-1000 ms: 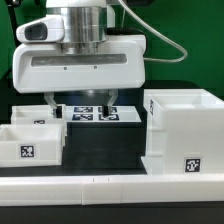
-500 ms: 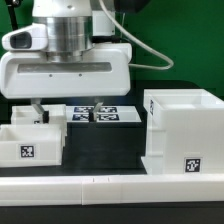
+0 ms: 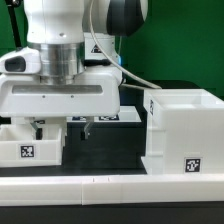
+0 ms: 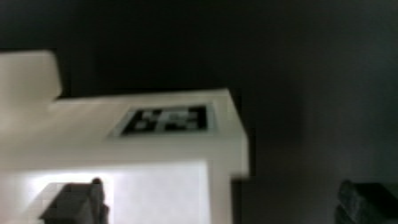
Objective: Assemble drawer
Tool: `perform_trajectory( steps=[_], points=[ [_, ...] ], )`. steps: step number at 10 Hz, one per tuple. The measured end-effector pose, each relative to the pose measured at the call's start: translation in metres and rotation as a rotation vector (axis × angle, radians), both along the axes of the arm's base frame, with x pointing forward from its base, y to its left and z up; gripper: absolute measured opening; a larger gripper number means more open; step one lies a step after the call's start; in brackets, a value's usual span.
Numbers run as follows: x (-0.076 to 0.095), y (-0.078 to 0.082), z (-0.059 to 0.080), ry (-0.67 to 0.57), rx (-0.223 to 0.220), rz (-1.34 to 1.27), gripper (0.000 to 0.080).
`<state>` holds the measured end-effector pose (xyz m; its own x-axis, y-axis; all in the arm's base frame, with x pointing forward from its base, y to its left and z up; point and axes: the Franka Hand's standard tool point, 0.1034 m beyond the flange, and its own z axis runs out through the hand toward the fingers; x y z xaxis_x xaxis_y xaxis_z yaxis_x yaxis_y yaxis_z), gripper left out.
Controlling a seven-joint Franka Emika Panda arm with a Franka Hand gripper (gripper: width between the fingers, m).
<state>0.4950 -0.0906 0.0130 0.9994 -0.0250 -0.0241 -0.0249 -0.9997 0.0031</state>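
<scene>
The drawer's big hollow white housing [image 3: 185, 135] stands at the exterior view's right, with a tag on its front. A small white tagged tray [image 3: 28, 150] sits at the exterior view's left; a second tray behind it is mostly hidden by my hand. My gripper [image 3: 64, 127] is open and empty, low over the trays' inner edge. In the wrist view a white tray with a tag [image 4: 169, 120] lies below my gripper [image 4: 222, 205]. One finger [image 4: 71, 200] is over the tray and the other over the black table.
The long low white rail [image 3: 110, 185] runs along the front edge. The marker board [image 3: 108, 117] lies behind my hand, mostly covered. Black tabletop [image 3: 105, 150] shows between the tray and the housing.
My gripper has moved to the exterior view's left and lower, from over the marker board to over the trays. The jaws stay open. The parts have not moved.
</scene>
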Motion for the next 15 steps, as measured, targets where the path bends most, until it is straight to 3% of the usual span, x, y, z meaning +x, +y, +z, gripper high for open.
perform_trajectory(
  steps=[5, 7, 8, 9, 10, 15],
  points=[
    [-0.002, 0.0044, -0.0069, -0.001, -0.005, 0.013, 0.0649],
    [-0.002, 0.0043, -0.0069, -0.001, -0.005, 0.013, 0.0391],
    [-0.002, 0.0043, -0.0069, -0.001, -0.005, 0.013, 0.0391],
    [-0.002, 0.0043, -0.0069, -0.001, -0.005, 0.013, 0.0207],
    [-0.002, 0.0043, -0.0069, -0.001, -0.005, 0.013, 0.008],
    [-0.002, 0.0043, -0.0069, -0.001, -0.005, 0.013, 0.0041]
  ],
)
